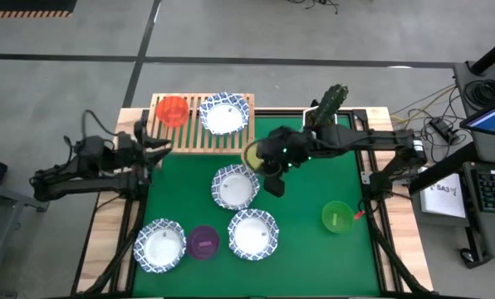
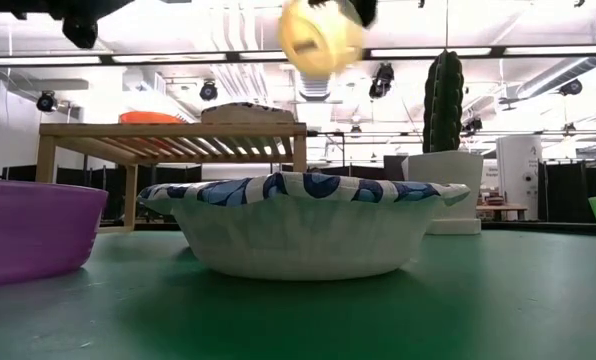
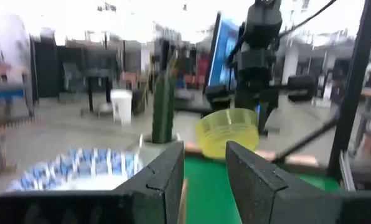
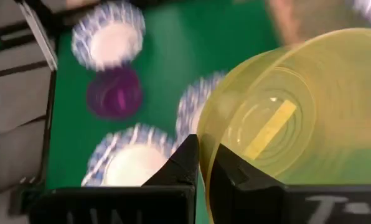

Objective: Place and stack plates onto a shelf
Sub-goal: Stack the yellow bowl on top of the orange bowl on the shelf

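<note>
My right gripper [image 1: 264, 162] hangs above the table near the shelf's [image 1: 202, 137] right front corner, shut on a yellow-green dish [image 1: 252, 154]. The low view shows that dish [image 2: 321, 38] high in the air. The wooden slat shelf carries a red dish [image 1: 173, 110] and a blue-rimmed plate [image 1: 225, 114]. Three more blue-rimmed plates [image 1: 235, 186] [image 1: 252, 233] [image 1: 160, 245], a purple dish [image 1: 203, 242] and a green dish [image 1: 337, 217] rest on their bases on the green table top. My left gripper [image 1: 160, 149] waits open at the shelf's left front corner. My right gripper [image 4: 205, 163] pinches the yellow-green dish by its rim wall [image 4: 204, 140], one finger [image 4: 184, 163] outside and one finger [image 4: 238, 177] inside. The dish is lifted clear of the table and tipped on its side, its base [image 2: 313, 40] facing the table's near edge.
A white pot with a tall cactus [image 1: 330, 104] stands at the far right, beside the shelf and close to my right arm. Bare green table [image 1: 314, 257] lies between the plates and the near right corner. My left gripper's fingers [image 3: 167, 177] point over the shelf toward the held dish [image 3: 228, 130].
</note>
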You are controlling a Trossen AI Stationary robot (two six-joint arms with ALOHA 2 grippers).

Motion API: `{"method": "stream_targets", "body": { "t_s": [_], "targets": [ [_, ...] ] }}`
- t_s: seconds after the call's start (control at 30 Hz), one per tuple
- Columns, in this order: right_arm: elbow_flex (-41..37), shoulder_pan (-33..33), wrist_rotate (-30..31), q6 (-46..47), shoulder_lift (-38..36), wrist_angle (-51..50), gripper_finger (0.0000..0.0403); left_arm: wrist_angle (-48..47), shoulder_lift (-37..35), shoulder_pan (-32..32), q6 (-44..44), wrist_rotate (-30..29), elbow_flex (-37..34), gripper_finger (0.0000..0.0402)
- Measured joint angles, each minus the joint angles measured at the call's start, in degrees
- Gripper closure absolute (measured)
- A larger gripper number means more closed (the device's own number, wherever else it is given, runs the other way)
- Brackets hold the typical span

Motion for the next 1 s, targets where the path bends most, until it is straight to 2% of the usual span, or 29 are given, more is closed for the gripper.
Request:
{"method": "stream_targets", "body": {
  "t_s": [0.17,0.27,0.4,0.53,0.7,1.0],
  "targets": [
    [8.6,-0.5,8.6,-12.9,3.2,4.9,0.0394,-0.1,-4.5,0.0,-0.3,0.1,-1.9,0.0299],
    [13.5,-1.9,10.9,-19.3,6.8,10.4,0.0394,0.7,-7.4,0.0,-0.2,0.2,-2.8,0.0299],
    [18.9,-4.6,11.0,-24.9,12.7,18.1,0.0394,0.3,-10.8,0.0,-0.3,2.1,-2.9,0.0299],
    [26.1,-8.1,10.9,-28.4,19.3,19.2,0.0394,0.1,-10.5,0.0,-0.8,6.0,-2.4,0.0299],
    [33.6,-12.1,10.6,-30.5,28.5,21.3,0.0394,0.6,-10.8,0.0,-0.8,6.6,-2.6,0.0299],
    [33.7,-14.4,8.7,-36.3,37.4,42.0,0.0394,1.4,-10.8,0.0,-1.7,6.8,-2.5,0.0299]
  ]
}}
